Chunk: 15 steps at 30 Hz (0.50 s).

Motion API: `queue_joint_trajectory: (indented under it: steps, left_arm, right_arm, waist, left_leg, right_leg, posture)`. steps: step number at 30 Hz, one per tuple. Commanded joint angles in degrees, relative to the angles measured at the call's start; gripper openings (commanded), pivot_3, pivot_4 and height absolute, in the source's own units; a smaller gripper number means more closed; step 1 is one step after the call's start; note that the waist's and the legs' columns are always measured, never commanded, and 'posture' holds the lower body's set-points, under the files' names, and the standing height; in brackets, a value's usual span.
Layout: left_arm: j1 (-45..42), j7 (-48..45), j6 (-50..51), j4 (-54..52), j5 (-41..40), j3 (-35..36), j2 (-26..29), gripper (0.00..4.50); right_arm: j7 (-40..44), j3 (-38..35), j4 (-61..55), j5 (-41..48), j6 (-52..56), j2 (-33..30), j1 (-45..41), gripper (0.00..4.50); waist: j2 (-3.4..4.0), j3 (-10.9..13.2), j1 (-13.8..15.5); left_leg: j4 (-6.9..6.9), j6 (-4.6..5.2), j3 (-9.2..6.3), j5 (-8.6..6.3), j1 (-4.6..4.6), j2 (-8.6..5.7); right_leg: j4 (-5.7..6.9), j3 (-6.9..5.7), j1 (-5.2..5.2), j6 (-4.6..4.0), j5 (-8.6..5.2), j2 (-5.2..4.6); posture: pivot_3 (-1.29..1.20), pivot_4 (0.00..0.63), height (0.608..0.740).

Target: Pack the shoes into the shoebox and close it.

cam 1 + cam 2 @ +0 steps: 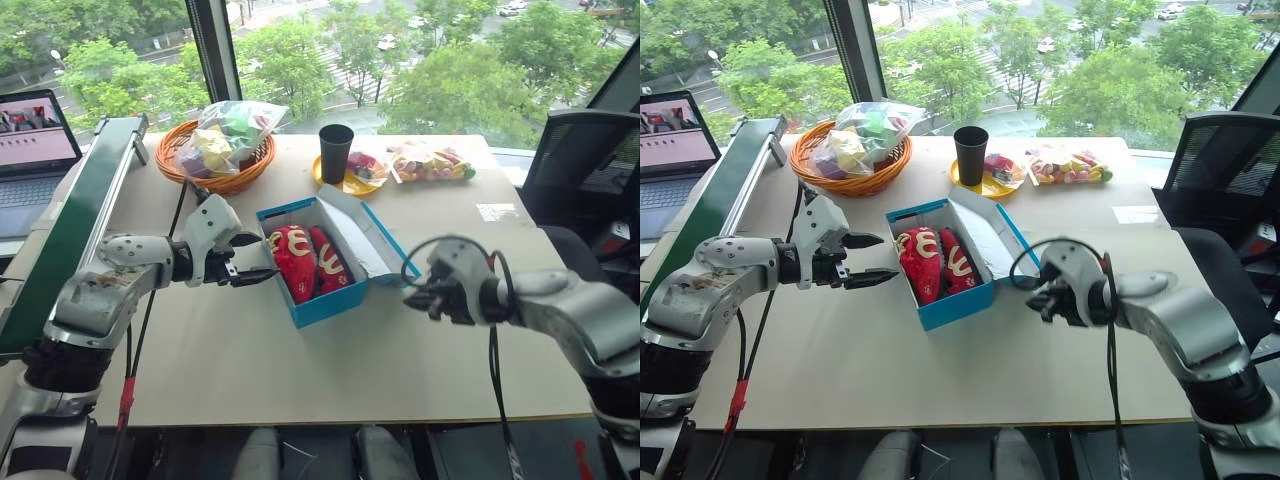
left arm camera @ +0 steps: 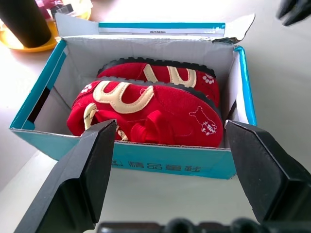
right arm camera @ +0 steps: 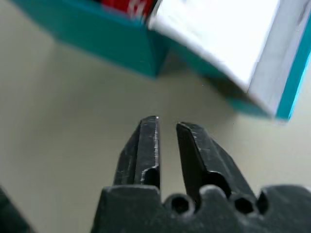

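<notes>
The blue shoebox (image 1: pixel 325 302) stands open in the middle of the table, its lid (image 1: pixel 362 232) leaning out to the right with the white inside showing. Both red shoes (image 1: pixel 296 262) lie side by side inside it, gold patterns up, and they show close up in the left wrist view (image 2: pixel 160 114). My left gripper (image 1: pixel 268 256) is open just left of the box, pointing at its long left side, with nothing between the fingers (image 2: pixel 82 179). My right gripper (image 1: pixel 413 290) hangs shut and empty over bare table right of the box, below the lid (image 3: pixel 218 39).
At the back stand an orange wicker basket (image 1: pixel 240 180) with bagged items, a black cup (image 1: pixel 335 150) on a yellow plate, and a bag of colourful items (image 1: pixel 432 162). A green rail (image 1: pixel 75 225) and a laptop (image 1: pixel 35 140) are left, a black chair (image 1: pixel 590 160) right.
</notes>
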Motion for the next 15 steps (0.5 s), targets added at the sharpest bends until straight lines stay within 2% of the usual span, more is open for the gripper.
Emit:
queue_joint_trajectory:
  steps: [1, 4, 7, 10, 15]
  left_arm:
    - [-3.0, -2.9, -2.2, 1.4, 1.1, 0.0, 0.2, 3.81]
    - [-4.4, -3.8, -1.9, 1.7, 0.9, 0.2, -0.4, 3.81]
    - [-4.5, -4.4, -2.1, 1.6, 1.3, 0.3, 0.0, 3.81]
    - [-4.4, -4.7, -1.8, 1.2, 1.8, 0.6, 0.5, 3.81]
    - [-4.2, -4.7, -0.3, -0.4, 0.8, 2.2, 1.1, 3.81]
  right_arm:
    - [-4.3, 0.2, 4.6, -3.4, -6.0, 5.0, 4.5, 0.03]
    - [-8.7, -2.5, 16.3, -5.1, -16.9, 16.9, 5.9, 0.03]
    - [-11.2, -4.7, 26.2, -7.2, -25.4, 24.1, 4.7, 0.03]
    - [-14.2, -4.5, 32.6, -12.0, -33.0, 26.2, 3.6, 0.03]
    - [-19.5, -16.2, 41.3, -6.6, -41.2, 35.1, -0.1, 0.03]
  waist:
    - [-0.03, 0.0, 0.0]
    - [-0.09, 0.0, 0.1]
    - [-0.05, 0.0, 0.1]
    - [0.02, 0.1, 0.4]
    - [0.02, 0.1, 0.5]
  left_leg:
    - [0.03, 0.00, -0.01, 0.00, 0.06, 0.04]
    - [0.04, 0.07, 0.01, 0.05, 0.14, 0.02]
    - [0.03, 0.07, 0.01, 0.06, 0.15, 0.01]
    - [0.00, 0.07, 0.01, 0.06, 0.11, -0.04]
    - [0.00, 0.06, 0.00, 0.06, 0.05, -0.04]
  right_leg:
    - [0.01, 0.00, 0.04, 0.21, -0.12, 0.05]
    - [0.00, 0.03, 0.13, 0.26, -0.14, 0.02]
    - [0.02, 0.07, 0.11, 0.27, -0.13, 0.03]
    - [0.04, 0.07, 0.06, 0.10, -0.03, -0.03]
    - [0.04, 0.04, 0.03, -0.08, 0.08, -0.04]
  posture:
    - [0.00, 0.150, 0.740]
    - [0.00, 0.150, 0.740]
    - [0.00, 0.150, 0.740]
    - [0.00, 0.150, 0.740]
    - [0.00, 0.150, 0.740]
